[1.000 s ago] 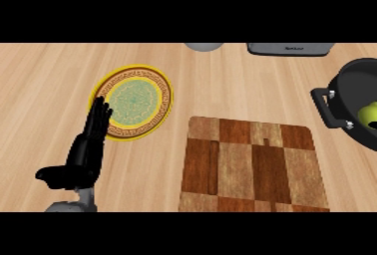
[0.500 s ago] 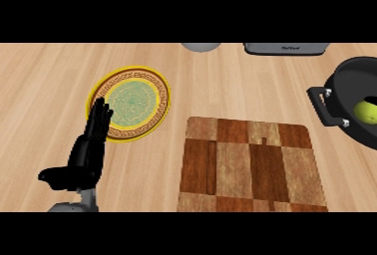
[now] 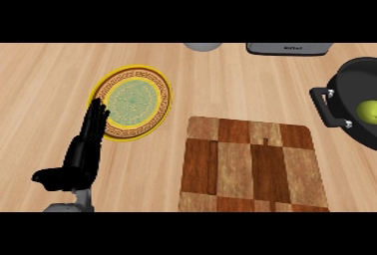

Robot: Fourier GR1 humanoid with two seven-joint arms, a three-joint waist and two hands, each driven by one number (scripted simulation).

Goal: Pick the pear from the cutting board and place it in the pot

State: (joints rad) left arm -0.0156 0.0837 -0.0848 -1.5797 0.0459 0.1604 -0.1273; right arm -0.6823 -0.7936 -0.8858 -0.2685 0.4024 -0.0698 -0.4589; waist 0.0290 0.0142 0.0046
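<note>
Light wooden counter (image 3: 221,84), seen steeply from above, fills the head view. Left hand (image 3: 83,154), black, rises from the lower left on a grey forearm (image 3: 74,204): fingers (image 3: 95,117) straight and held together, pointing toward the top of the view, thumb (image 3: 46,177) stretched out to the left. It holds nothing. The fingertips overlap the lower left rim of a round plate (image 3: 136,102) with a yellow rim, a brown key-pattern band and a green centre; whether they touch it or stand above it cannot be told. The right hand does not show.

To the right of the hand, apart from it, lies a cutting board (image 3: 254,167) of dark and light brown wooden blocks; its upper left corner lies just beside the plate's lower right edge, and its lower edge runs out of view. Nothing lies on its visible surface.

At the right edge stands a black pot (image 3: 353,79), cut by the frame, with a black side handle (image 3: 327,107) turned toward the board. Inside the pot, against the frame edge, sits the pear (image 3: 368,112), yellow-green and only partly visible.

Along the top edge, a grey rounded object (image 3: 202,46) and a dark grey appliance (image 3: 287,49) are each cut off by the frame.
</note>
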